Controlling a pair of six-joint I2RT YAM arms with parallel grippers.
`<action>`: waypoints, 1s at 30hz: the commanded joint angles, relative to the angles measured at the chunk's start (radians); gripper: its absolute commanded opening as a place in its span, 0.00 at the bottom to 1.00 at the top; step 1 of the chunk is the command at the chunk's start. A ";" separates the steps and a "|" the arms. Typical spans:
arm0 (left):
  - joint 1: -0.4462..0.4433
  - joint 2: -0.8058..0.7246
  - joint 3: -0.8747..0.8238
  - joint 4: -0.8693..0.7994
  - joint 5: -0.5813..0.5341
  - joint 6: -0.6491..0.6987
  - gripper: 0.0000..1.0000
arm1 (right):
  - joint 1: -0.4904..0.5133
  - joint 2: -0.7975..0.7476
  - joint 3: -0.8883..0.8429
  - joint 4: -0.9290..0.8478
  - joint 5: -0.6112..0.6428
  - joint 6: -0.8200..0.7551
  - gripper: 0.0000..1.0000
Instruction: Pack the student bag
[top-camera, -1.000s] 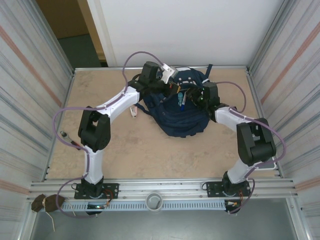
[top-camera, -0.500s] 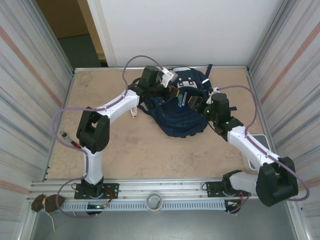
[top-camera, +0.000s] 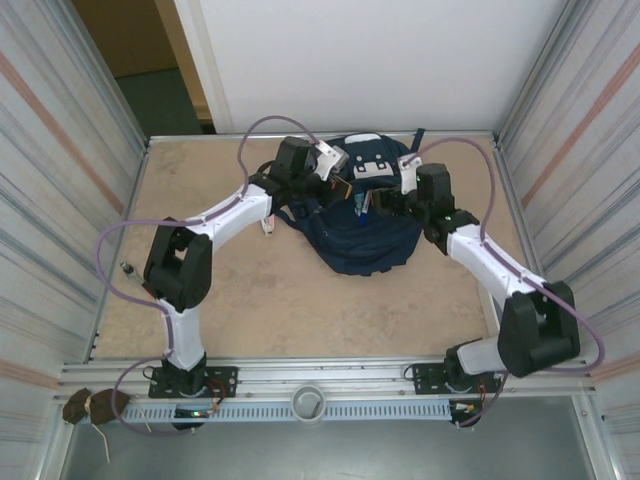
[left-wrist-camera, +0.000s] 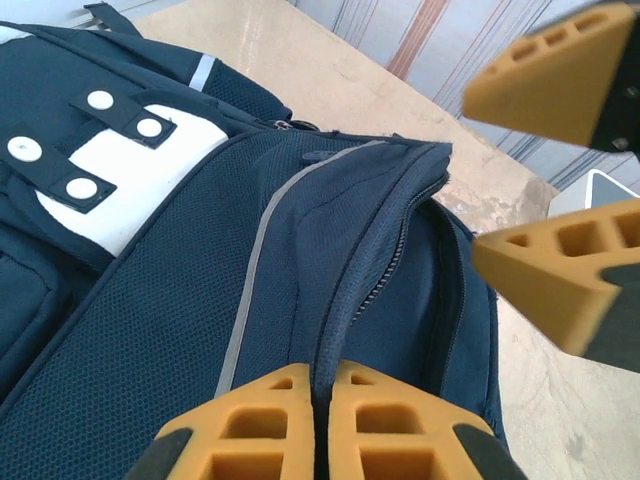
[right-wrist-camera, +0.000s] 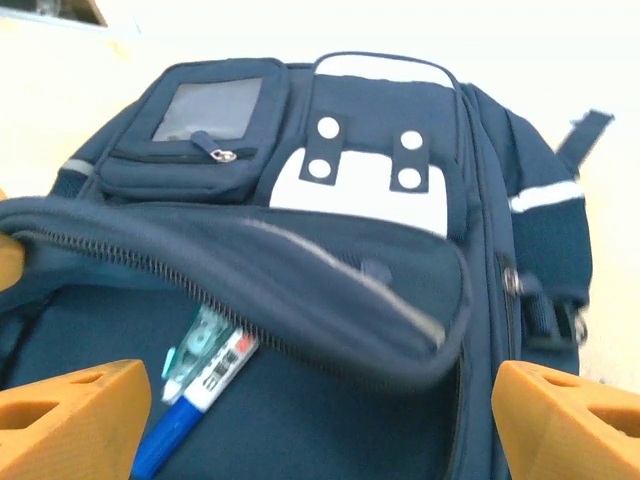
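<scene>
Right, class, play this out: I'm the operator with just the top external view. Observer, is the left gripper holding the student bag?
Observer: Yes. In the left wrist view the left gripper is shut on the zip edge of the student bag, at its open flap.
Operator: And the right gripper?
Observer: The right gripper is open, its fingers wide apart facing the opening, holding nothing.
Operator: Anything inside?
Observer: A blue pen lies in the open compartment, partly under the flap.
</scene>
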 joint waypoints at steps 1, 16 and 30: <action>0.017 -0.061 0.010 -0.006 0.030 0.033 0.00 | 0.011 0.081 0.093 -0.020 -0.074 -0.191 0.86; 0.198 -0.386 -0.492 0.044 -0.462 -0.204 0.60 | 0.129 0.272 0.358 -0.205 -0.144 -0.103 0.01; 0.196 -0.097 -0.394 -0.109 -0.617 -0.206 0.85 | 0.134 0.266 0.345 -0.201 -0.144 -0.056 0.00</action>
